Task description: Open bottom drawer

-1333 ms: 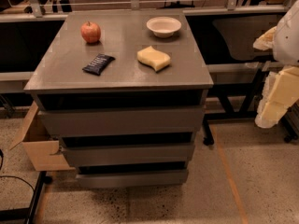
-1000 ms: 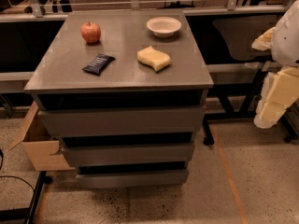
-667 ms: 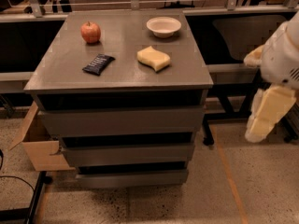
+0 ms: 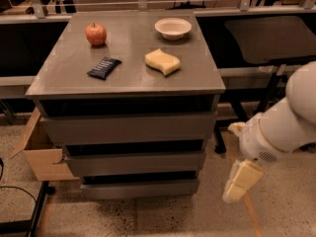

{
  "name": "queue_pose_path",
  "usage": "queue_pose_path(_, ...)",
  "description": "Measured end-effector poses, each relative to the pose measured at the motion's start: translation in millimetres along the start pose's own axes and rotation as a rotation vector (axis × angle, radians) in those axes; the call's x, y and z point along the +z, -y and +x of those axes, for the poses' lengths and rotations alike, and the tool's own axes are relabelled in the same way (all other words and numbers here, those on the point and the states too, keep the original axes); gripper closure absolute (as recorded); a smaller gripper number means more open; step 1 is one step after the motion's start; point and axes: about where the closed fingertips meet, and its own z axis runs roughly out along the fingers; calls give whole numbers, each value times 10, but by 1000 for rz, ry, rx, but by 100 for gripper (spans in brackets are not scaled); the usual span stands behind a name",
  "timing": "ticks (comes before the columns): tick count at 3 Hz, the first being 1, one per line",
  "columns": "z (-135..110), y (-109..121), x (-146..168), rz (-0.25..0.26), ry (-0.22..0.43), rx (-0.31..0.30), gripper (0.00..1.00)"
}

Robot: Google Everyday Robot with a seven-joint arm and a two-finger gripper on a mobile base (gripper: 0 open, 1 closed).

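Camera view: gripper (image 4: pixel 241 181) low, right of shut bottom drawer (image 4: pixel 139 188), apart, placed for reach-in; grip state can't tell.

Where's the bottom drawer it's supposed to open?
In the camera view, the bottom drawer is the lowest, narrowest front of the cabinet, just above the floor, right of the cardboard box. The gripper hangs to its right, not touching it.

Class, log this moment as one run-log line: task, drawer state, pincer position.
task: open bottom drawer | drawer state: shut | pincer: low beside it, not touching | step: not yet begun
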Motion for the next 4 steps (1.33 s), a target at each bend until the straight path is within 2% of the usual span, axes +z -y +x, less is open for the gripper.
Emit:
queue_pose_path(1,120,-67,393,4,17,26,0)
queue_pose_path(2,117,-66,397,4,18,25,0)
queue_pose_path(3,67,-166,677,-74,38,-1,0)
queue_pose_path(4,65,-376,1236,-174,119,-12,0)
